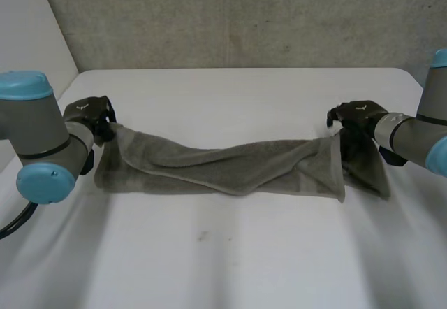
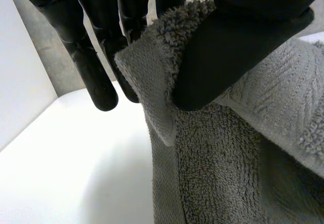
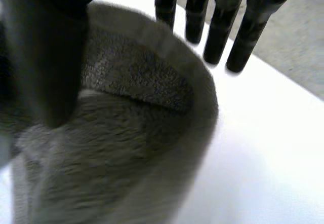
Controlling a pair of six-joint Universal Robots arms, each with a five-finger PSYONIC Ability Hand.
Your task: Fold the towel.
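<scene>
1. Closest in the left wrist view, the thumb of your left hand [image 2: 238,46] presses a rolled edge of the grey towel [image 2: 217,168] against straight fingers [image 2: 96,82]. That is a firm pinch at the towel's left end.
2. Your right hand [image 1: 357,119] is mostly open at the opposite end, with the thumb on the terry and the fingers apart from the towel.
3. Between the hands the towel stretches across the white table [image 1: 230,267]. Both ends are lifted, and the middle sags onto the surface in a long, loosely doubled band.
4. Judging by this, you are mid-fold. Once both hands grip the towel, move them at the same pace and take up the sag, so the lifted layer lands flat with its edges aligned. Let go only once it rests.
5. Both arms are spread wide, with the hands at about level height, each just above the table near its own side.
</scene>
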